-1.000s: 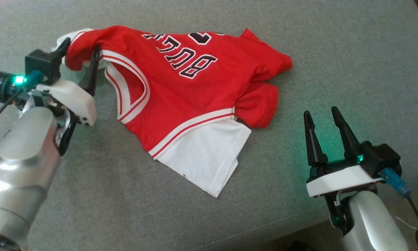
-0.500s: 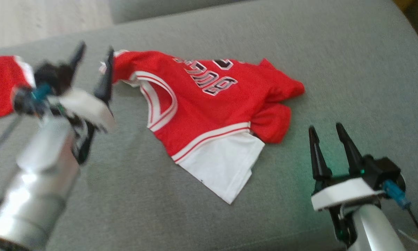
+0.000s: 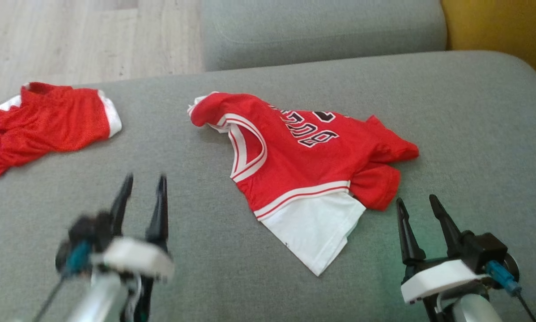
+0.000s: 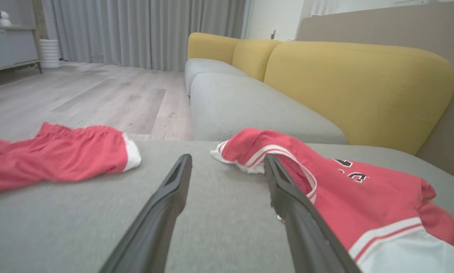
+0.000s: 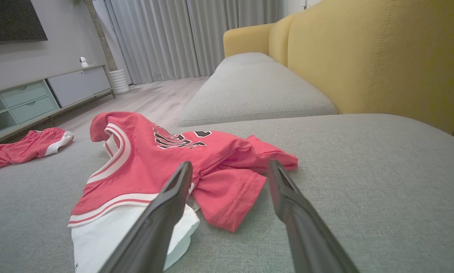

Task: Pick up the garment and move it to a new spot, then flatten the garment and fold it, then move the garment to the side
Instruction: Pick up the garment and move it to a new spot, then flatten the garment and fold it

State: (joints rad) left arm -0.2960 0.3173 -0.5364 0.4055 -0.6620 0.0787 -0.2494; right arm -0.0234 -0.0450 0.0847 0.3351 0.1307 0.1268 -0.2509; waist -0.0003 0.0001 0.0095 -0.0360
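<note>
A red garment [image 3: 312, 152] with white-and-red striped trim and a white panel at its near edge lies crumpled on a grey sofa seat [image 3: 451, 112]. It sits about mid-cushion, one shoulder humped up at its far left end. Black lettering [image 5: 174, 141] edged in white runs across the chest, creased and seen upside down from the head camera. It looks like a word above a number, but cannot be read in full.

The left pincer [image 3: 145, 177], blurred, hangs over bare cushion well to the left of the garment, fingers spread and nothing between them. The right pincer [image 3: 415, 200] stands just beside the garment's red sleeve and white hem, its fingers likewise parted and empty. From the head camera a strip of cushion shows between them and the cloth.

A pair of red shorts [image 3: 44, 123] with a white band lies rumpled at the cushion's far left edge, well apart from the garment.

Beyond the seat is a second grey cushion [image 3: 321, 27], backed by yellow upholstery [image 3: 500, 27]. Pale wood flooring [image 3: 71, 36] runs to full-length grey curtains [image 5: 174, 38].

Along the wall stands a low cabinet [image 5: 41, 94] with closed drawers and open shelves; what the shelves hold cannot be made out. A small white camera [image 5: 83, 60] sits on top, a white ribbed cylinder [image 5: 119, 80] stands beside it, and a dark screen [image 5: 13, 19] hangs above.
</note>
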